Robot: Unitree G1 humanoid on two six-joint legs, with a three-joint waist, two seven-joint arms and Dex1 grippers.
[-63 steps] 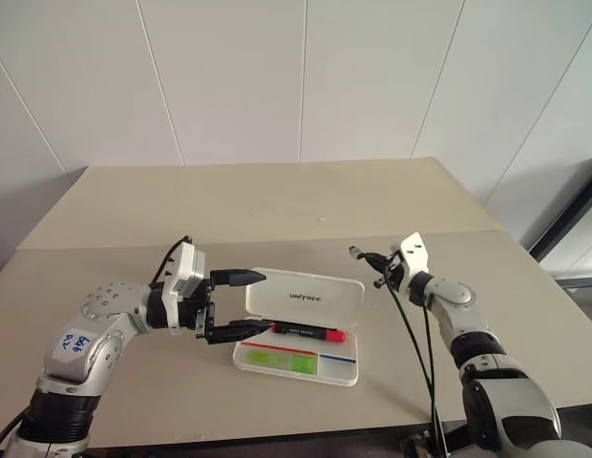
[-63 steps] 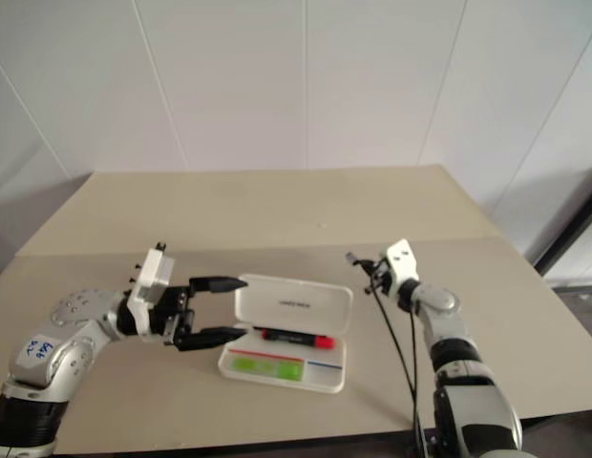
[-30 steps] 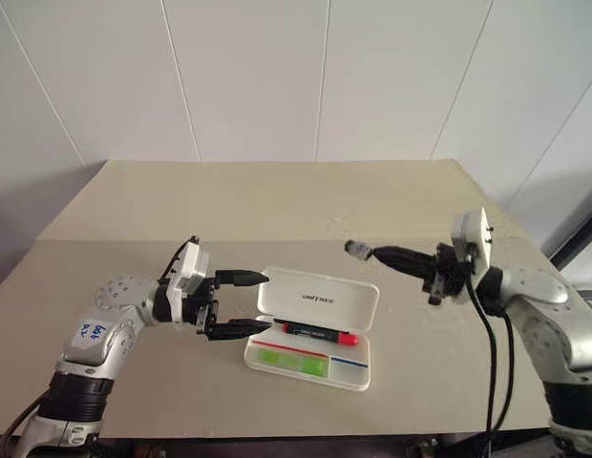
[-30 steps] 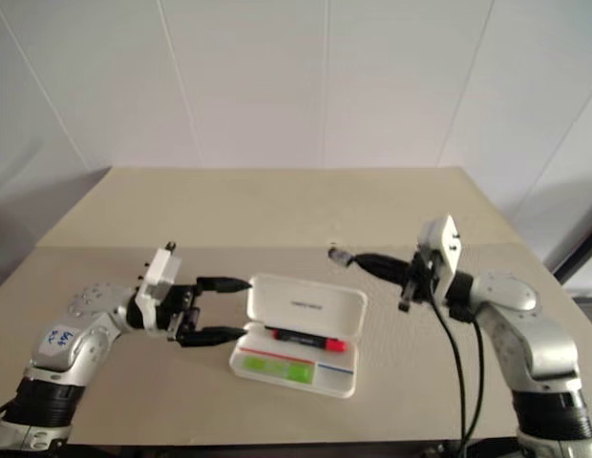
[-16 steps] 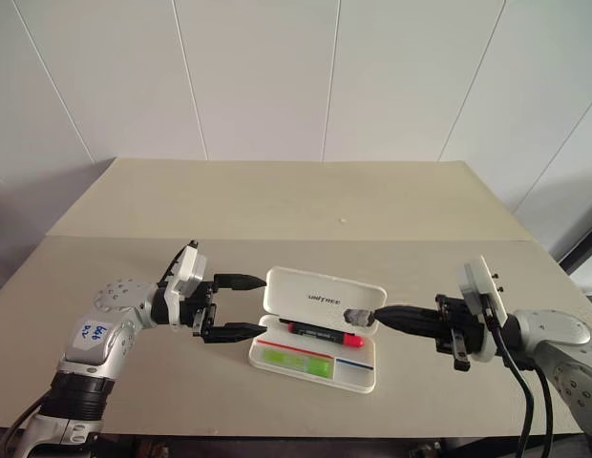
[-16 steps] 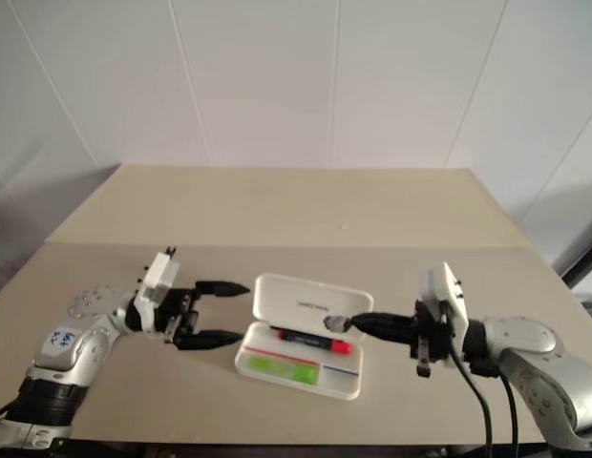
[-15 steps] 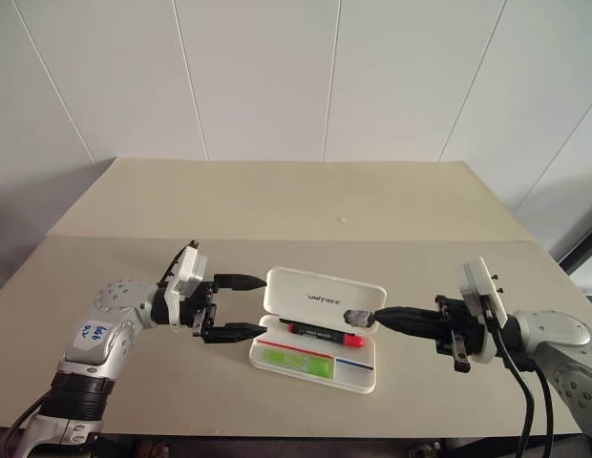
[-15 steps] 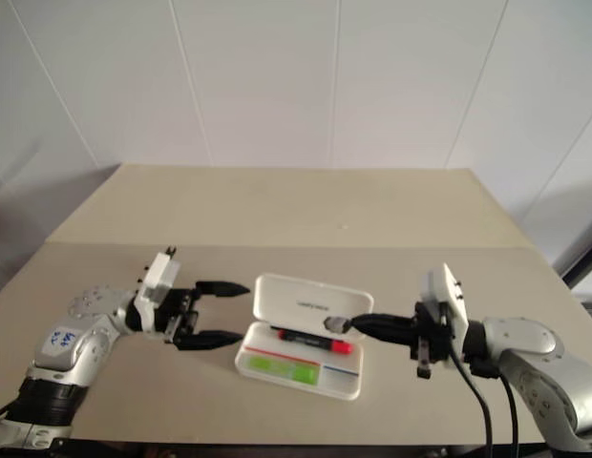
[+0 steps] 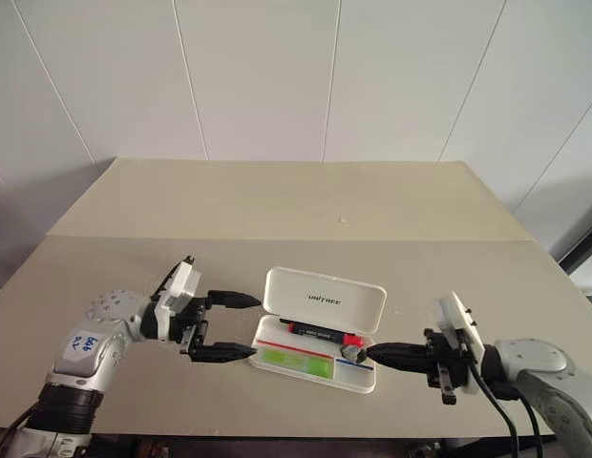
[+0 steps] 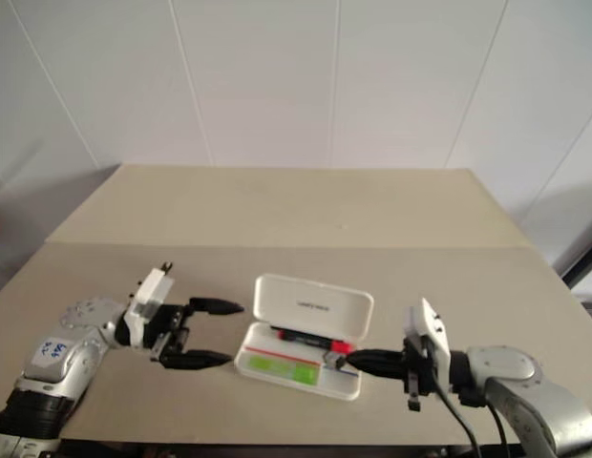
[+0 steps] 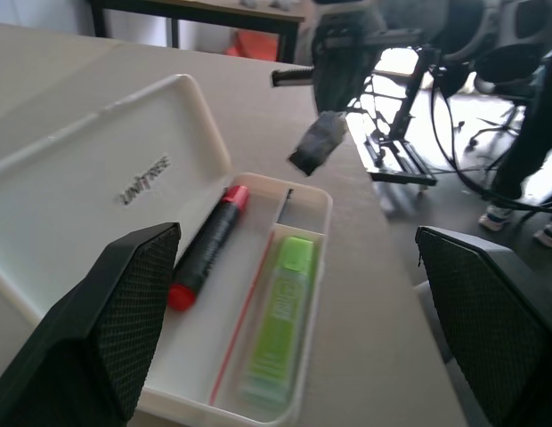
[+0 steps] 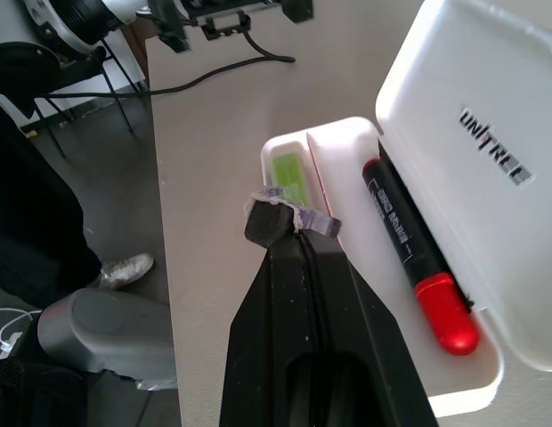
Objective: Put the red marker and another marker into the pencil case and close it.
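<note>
A: Where do the markers stand?

B: Both lie in the open pencil case (image 9: 315, 367) near the middle of the desk (image 9: 277, 205). The red marker (image 9: 320, 332) sits in the far compartment just under the raised lid, and the lime-green marker (image 9: 288, 359) in the near one.

A: And the arms?

B: The right gripper (image 9: 355, 353) has come in from off to the right to the case's right end, its jaws clamped on a small dark grey object (image 12: 269, 220) with some pale wrapping. It hangs over the small right-hand compartment; whether it touches the case I can't tell from here. The left gripper (image 9: 241, 326) waits just left of the case, jaws wide apart and holding nothing, having eased back only a little.

A: So what does that mean for the job?

B: I'd say the packing is done for both markers. The grey piece looks headed for that end pocket; after that only closing the lid remains, and the left gripper seems placed to steady the case.
</note>
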